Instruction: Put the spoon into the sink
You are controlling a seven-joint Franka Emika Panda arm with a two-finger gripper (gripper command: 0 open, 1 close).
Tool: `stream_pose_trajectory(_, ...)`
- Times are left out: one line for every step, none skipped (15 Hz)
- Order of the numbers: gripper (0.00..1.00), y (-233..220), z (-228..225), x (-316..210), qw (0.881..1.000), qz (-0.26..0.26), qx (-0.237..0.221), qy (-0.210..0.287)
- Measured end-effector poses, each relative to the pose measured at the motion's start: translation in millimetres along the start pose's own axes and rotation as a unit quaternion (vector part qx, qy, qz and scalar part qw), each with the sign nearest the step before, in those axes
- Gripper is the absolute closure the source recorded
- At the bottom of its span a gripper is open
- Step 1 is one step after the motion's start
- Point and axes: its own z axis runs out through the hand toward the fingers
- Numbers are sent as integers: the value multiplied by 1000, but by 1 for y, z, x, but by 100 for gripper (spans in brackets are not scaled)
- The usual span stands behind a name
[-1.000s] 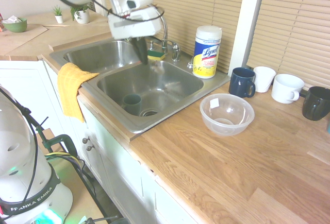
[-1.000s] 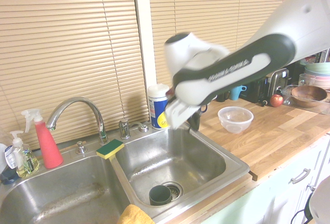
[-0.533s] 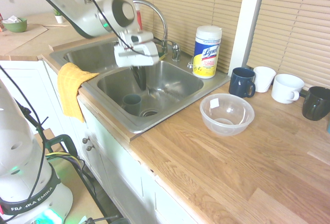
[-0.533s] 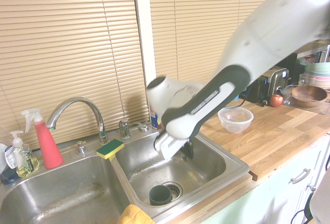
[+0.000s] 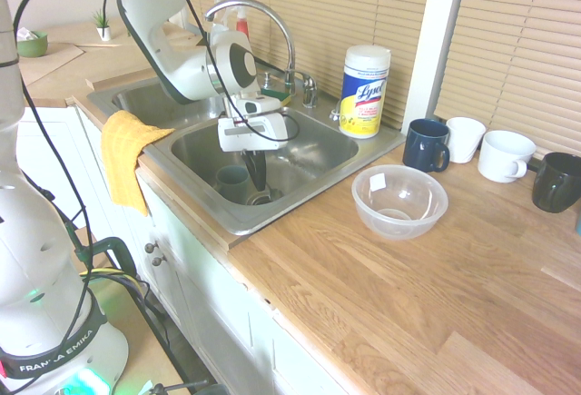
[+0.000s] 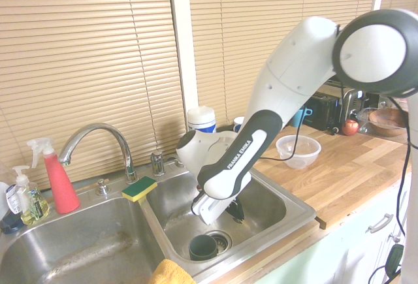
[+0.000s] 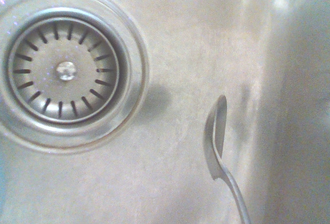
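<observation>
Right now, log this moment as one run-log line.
gripper: shut, low inside sink basin | spoon: in wrist view above basin floor, beside drain | release: not yet

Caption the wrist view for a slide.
Spoon poised above the sink floor, beside the round drain.

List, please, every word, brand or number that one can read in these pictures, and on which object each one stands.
"Lysol": on the wipes canister beside the sink; its small print is too blurred to read.
"FRANKA EMIKA": on the arm's dark band, and on the robot base.
The white sticker on the clear bowl: nothing legible.
The soap bottle label: too small to read.
</observation>
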Motion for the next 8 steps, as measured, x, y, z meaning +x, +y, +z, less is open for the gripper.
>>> stream_pose_trajectory(100, 2, 5, 3, 1000, 3, -5, -2)
stream_pose_trajectory(100, 3, 9, 5, 1000, 7, -8, -5)
stream_pose_trajectory(100, 3, 12, 7, 1000, 8, -12, -8)
stream_pose_trajectory(100, 1, 15, 8, 1000, 10, -16, -11)
stream_pose_trajectory(100, -3, 18, 10, 1000, 11, -22, -15)
stream_pose_trajectory(100, -9, 22, 14, 999, 15, -27, -20)
stream_pose_trajectory(100, -15, 27, 18, 999, 17, -32, -23)
stream_pose_trajectory(100, -21, 32, 21, 999, 18, -36, -27)
